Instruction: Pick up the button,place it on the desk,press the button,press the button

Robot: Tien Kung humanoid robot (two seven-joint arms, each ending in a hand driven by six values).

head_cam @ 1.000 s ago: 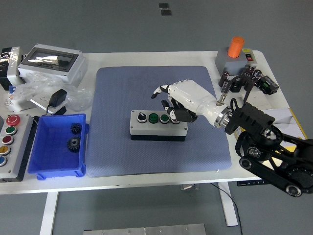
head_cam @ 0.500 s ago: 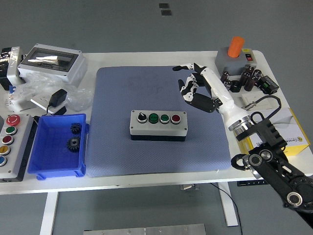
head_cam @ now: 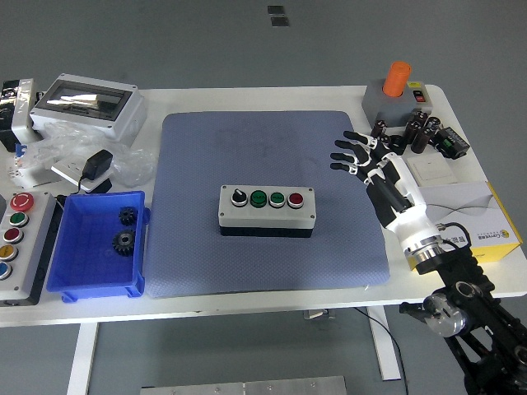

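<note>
Panel (head_cam: 18,247) with coloured buttons lay at the table's (head_cam: 247,304) far left edge, and behind it stood a grey case (head_cam: 89,105) with a clear lid. Just right of the panel sat a blue bin (head_cam: 99,280) holding two dark gears (head_cam: 123,230). A charger (head_cam: 97,166) rested on crumpled plastic behind the bin. A blue-grey mat (head_cam: 272,263) covered the table's middle, and the button box (head_cam: 267,210) lay flat at its centre, showing a black knob, two green buttons and a red one in a row. Right of the box and apart from it, the right hand (head_cam: 375,169) hovered over the mat's right edge, fingers (head_cam: 346,154) spread and holding nothing, pointing left. Behind it stood a grey base with an orange knob (head_cam: 398,79).
</note>
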